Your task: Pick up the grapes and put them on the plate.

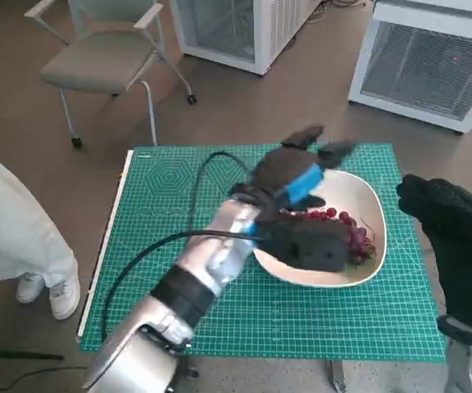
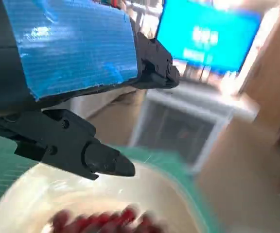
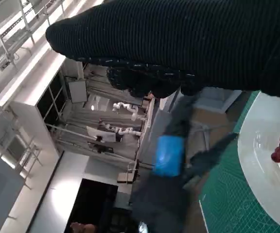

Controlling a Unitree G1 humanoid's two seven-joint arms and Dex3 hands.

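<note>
Grapes (image 1: pixel 347 233) lie in the white plate (image 1: pixel 373 201), right of centre in the head view, red bunch toward the plate's right side, partly hidden by the left arm. Plate sits on a green cutting mat (image 1: pixel 170 196) covering the surface.

Left robot hand (image 1: pixel 297 172) hovers above the plate, blue tape on its back, fingers spread wide toward the upper part of the frame, holding nothing. Left wrist view shows its black fingers (image 2: pixel 86 150) apart over the plate rim (image 2: pixel 28 189), blurred grapes (image 2: pixel 101 221) at the bottom of that frame, not touched.

Right robot hand (image 1: pixel 449 225) in the black glove sits at the right edge of the head view, just off the mat's right side, near the plate but apart from it. Nothing seen in it; glove fingers (image 3: pixel 149 80) look curled in the right wrist view, but whether closed cannot be told.

Black cable (image 1: pixel 199 192) runs over the mat to the left arm. Grey chair (image 1: pixel 105 57) upper left on the floor, white cabinets (image 1: pixel 433 57) at the top. A person's leg in white trousers (image 1: pixel 6 221) and a shoe at the left edge.
</note>
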